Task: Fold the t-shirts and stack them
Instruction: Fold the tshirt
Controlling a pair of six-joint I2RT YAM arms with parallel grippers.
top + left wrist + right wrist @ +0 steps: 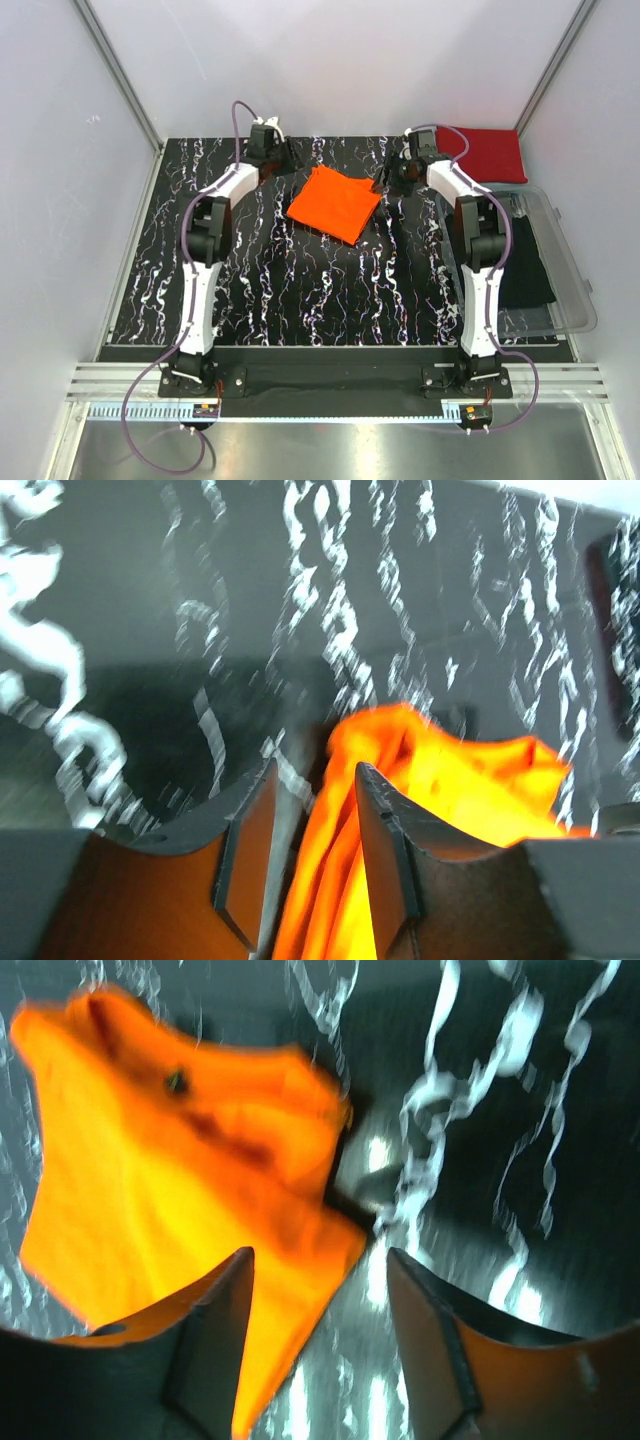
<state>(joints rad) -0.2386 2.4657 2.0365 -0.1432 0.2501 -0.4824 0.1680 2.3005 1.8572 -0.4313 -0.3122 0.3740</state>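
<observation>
Top external: orange tee (334, 203) folded, centre-top of frame; red tee (482, 152) upper right. Left gripper (315, 785) & right gripper (320, 1265) both parted, holding nothing. Cloth prob. light, floppy; pinch edges/corners.

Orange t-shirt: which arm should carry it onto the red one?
Right, probably: right hand is open at the orange t-shirt's right corner, and the folded red t-shirt lies on that side.
</observation>
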